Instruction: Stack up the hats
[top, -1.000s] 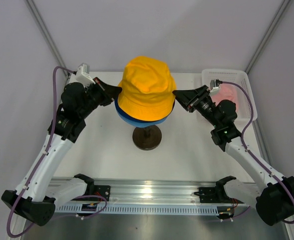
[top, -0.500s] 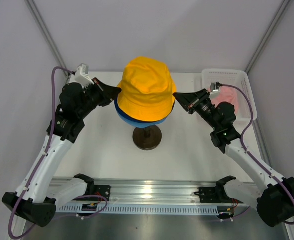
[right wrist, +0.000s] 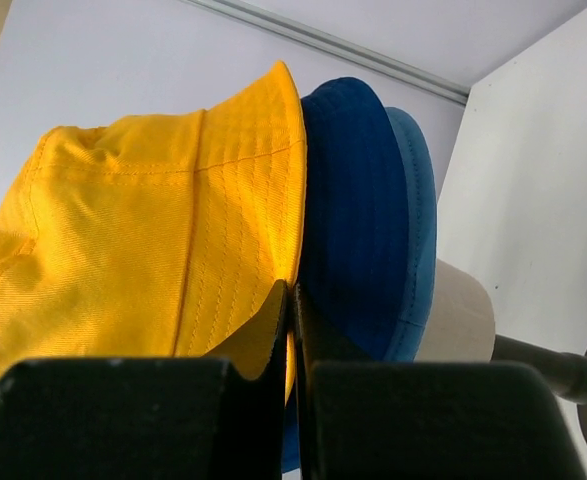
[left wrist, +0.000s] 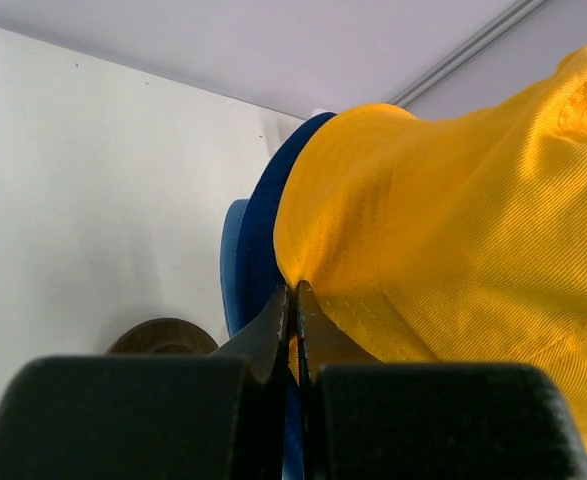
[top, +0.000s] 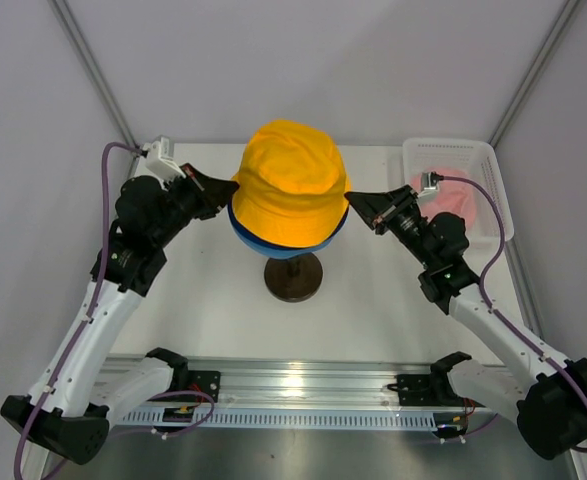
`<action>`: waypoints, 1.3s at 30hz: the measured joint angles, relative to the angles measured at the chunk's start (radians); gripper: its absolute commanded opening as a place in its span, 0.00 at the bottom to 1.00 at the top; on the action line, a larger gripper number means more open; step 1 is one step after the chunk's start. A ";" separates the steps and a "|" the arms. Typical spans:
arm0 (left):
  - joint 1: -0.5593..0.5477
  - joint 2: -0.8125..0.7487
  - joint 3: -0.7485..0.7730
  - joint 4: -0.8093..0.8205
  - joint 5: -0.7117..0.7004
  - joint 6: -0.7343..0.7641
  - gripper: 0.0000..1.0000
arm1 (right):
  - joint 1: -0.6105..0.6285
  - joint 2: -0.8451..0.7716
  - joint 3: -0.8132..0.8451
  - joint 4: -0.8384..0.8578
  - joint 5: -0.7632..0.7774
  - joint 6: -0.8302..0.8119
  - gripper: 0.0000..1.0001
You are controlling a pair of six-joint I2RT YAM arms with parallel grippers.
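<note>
- Your left fingers [left wrist: 285,315] are clenched on the left edge of the yellow-orange hat's [top: 291,180] brim; a sliver of yellow shows between the closed tips.
- Your right fingers [right wrist: 281,320] are pinched shut on the opposite edge of the same brim. It is a thin bite, right at the hem.
- Holding both sides at once spreads the floppy brim, so the opening stays wide enough to slide down over what lies beneath.
- The yellow-orange hat sits on top of the pile, its crown over the navy hat [left wrist: 263,240], which in turn covers the light blue hat [left wrist: 231,260]. Only their brims peek out below it.
- All three ride on the cream mannequin head [right wrist: 458,310]. Its stem drops to the dark round base [top: 293,275], which stands on the bench [top: 213,290].
- The hat's crown points straight up and its opening faces down, in line with the head's upright axis.
- Its long axis runs side to side across the bench, from one grip to the other, since the two pinches draw the brim outward.
- I judge it nearly seated, and a level release from both sides should leave it square.
- The pink hat [top: 455,190] lies in the white mesh basket [top: 451,148] at the far right, not yet stacked.
</note>
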 measured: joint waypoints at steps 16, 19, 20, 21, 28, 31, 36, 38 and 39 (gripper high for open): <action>0.016 -0.024 0.015 -0.180 -0.050 0.160 0.21 | 0.008 0.106 -0.054 -0.309 -0.048 -0.183 0.00; 0.017 -0.037 0.013 -0.237 -0.038 0.162 0.20 | 0.006 0.048 -0.019 -0.357 -0.048 -0.206 0.08; 0.017 -0.050 0.010 -0.244 -0.033 0.159 0.20 | 0.004 0.021 -0.005 -0.366 -0.048 -0.211 0.13; 0.018 -0.066 0.007 -0.249 -0.027 0.152 0.20 | 0.002 0.005 0.000 -0.369 -0.048 -0.211 0.17; 0.018 -0.222 -0.023 -0.255 -0.013 0.070 0.29 | -0.004 -0.166 0.033 -0.389 -0.061 -0.164 0.45; 0.018 -0.302 -0.052 -0.243 -0.014 0.024 0.41 | 0.001 -0.220 0.013 -0.345 -0.078 -0.072 0.59; 0.018 -0.376 -0.072 -0.225 -0.010 -0.029 0.41 | 0.052 -0.262 -0.045 -0.250 -0.071 0.076 0.62; 0.018 -0.374 -0.079 -0.213 -0.001 -0.043 0.41 | 0.090 -0.264 -0.053 -0.232 -0.048 0.119 0.63; 0.018 -0.372 -0.085 -0.209 0.006 -0.050 0.41 | 0.114 -0.267 -0.056 -0.224 -0.035 0.138 0.63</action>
